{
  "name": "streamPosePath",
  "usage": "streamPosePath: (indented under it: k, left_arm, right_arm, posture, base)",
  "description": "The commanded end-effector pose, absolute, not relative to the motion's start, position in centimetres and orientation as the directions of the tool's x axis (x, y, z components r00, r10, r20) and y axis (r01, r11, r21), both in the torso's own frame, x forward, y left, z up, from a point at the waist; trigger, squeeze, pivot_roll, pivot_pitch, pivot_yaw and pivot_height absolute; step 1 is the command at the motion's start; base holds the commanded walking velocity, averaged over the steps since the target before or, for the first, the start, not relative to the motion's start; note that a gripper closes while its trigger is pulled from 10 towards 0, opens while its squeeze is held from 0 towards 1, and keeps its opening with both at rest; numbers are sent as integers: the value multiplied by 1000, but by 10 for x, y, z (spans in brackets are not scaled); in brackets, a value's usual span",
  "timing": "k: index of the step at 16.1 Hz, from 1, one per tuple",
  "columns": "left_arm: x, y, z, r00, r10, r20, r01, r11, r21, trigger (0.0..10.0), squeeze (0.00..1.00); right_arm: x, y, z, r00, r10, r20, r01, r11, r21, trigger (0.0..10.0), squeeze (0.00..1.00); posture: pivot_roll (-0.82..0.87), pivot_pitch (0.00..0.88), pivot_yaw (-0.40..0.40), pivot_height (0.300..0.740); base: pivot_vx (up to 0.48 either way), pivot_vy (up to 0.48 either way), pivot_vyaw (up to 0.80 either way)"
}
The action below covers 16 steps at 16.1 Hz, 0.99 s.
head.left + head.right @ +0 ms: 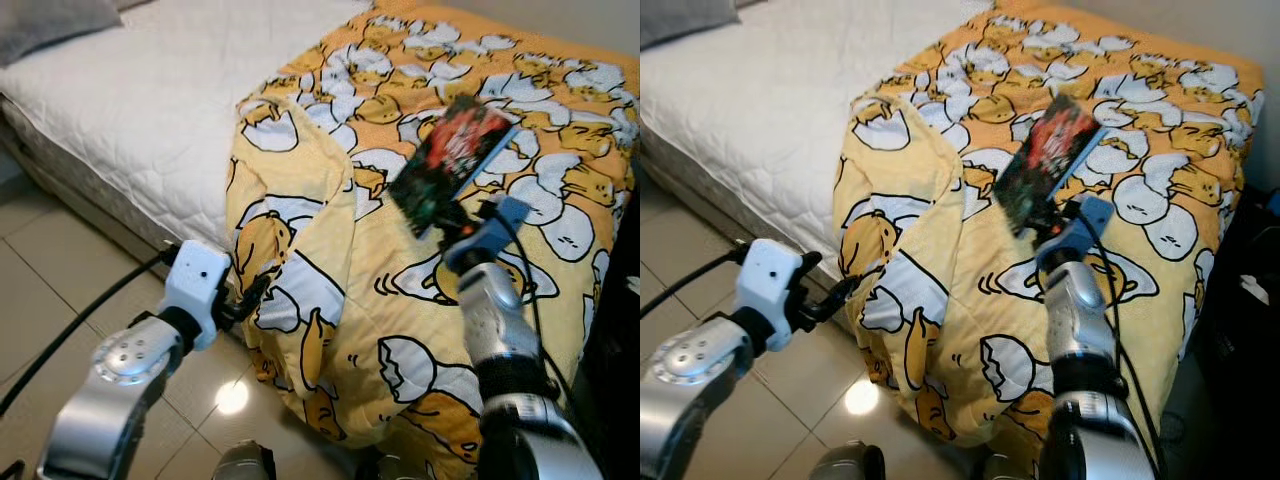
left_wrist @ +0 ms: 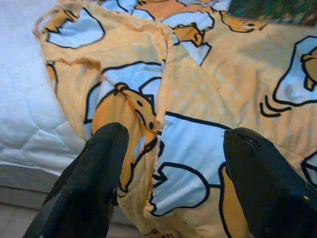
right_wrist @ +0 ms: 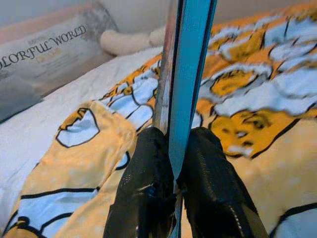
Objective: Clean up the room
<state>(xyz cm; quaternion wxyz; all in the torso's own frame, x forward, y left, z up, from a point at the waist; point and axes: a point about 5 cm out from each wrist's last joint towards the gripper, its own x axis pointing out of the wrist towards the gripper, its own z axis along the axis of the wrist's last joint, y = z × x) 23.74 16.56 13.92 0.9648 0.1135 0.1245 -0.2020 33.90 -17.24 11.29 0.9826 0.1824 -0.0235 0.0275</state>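
My right gripper (image 1: 447, 222) is shut on a thin book (image 1: 454, 160) with a dark red and green cover and a blue edge (image 3: 185, 64), held tilted above the yellow cartoon-print blanket (image 1: 400, 300). The two black fingers (image 3: 148, 188) pinch the book's lower edge. My left gripper (image 1: 250, 293) stands open at the blanket's hanging fold (image 2: 148, 99) near the bed's side, its fingertips (image 2: 99, 163) apart with cloth just beyond them, nothing between.
A white quilted mattress (image 1: 150, 110) lies to the left, with a grey pillow (image 1: 50, 25) at its far corner. A printed cushion (image 3: 44, 47) rests at the bed's head. Tiled floor (image 1: 60, 290) and a black cable (image 1: 90, 310) lie below. Dark items (image 1: 1250, 300) stand at right.
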Motion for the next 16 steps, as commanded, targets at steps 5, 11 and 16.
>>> streamPosePath:
  k: [5, 11, 16]
  left_arm:
    - [256, 166, 129, 951, -203, -235, 253, 945, 206, 10000, 0]
    - [268, 167, 123, 967, -141, -213, 189, 957, 222, 10000, 0]
    - [271, 178, 127, 976, -106, -190, 154, 954, 257, 10000, 0]
  right_arm:
    - [320, -157, 110, 1000, 8, -7, -7, 975, 223, 10000, 0]
    - [320, -147, 100, 995, 20, -100, 4, 972, 235, 10000, 0]
    - [323, -133, 98, 992, 58, -110, -30, 971, 237, 10000, 0]
  posture:
    - [-13, 0, 6, 740]
    - [25, 0, -48, 740]
    - [45, 0, -47, 740]
  base:
    - [0, 0, 0]
    - [0, 0, -800]
    - [0, 0, -800]
